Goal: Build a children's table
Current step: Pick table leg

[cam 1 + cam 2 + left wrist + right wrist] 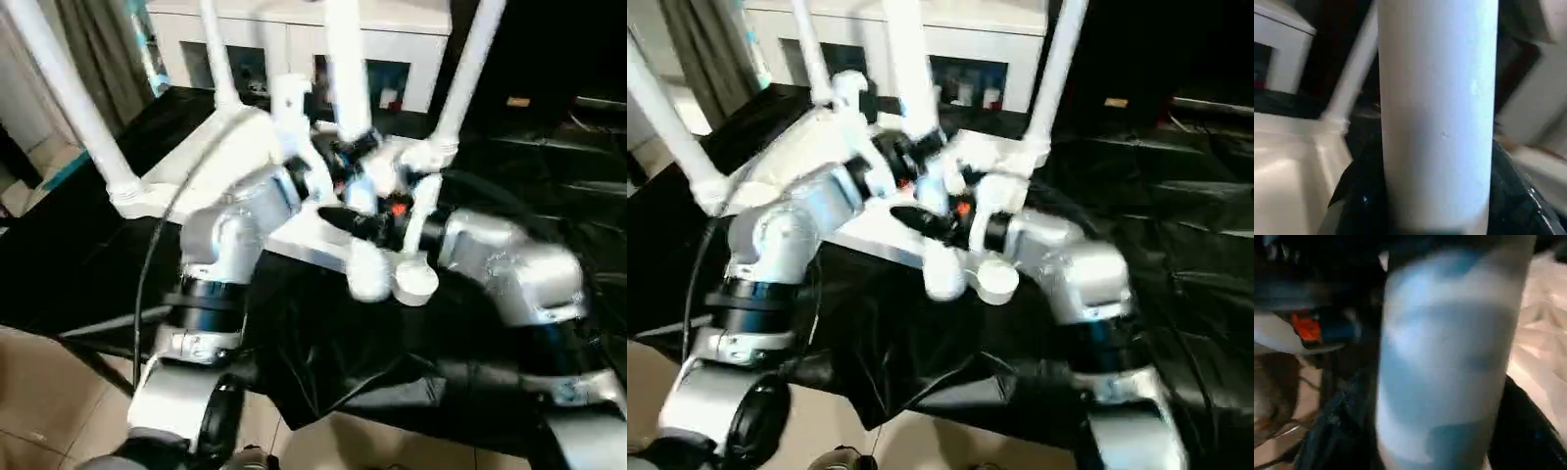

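Observation:
The white children's table (223,155) lies upside down on a black sheet. Three tube legs stand up from its corner sockets: one at the left (69,98), one at the back (217,54) and one at the right (468,69). A fourth leg (345,69) stands near the table's near right corner, its lower end (368,276) over the table's edge. My left gripper (341,157) is shut on this leg higher up, and my right gripper (377,223) is shut on it lower down. Both wrist views show the tube (1437,122) (1449,357) close up between black fingers.
A white glass-door cabinet (284,39) stands behind the table. The black sheet (323,352) hangs over the near edge above a tiled floor (59,392). A black cable (147,264) loops beside my left forearm. Curtains (93,39) hang at the far left.

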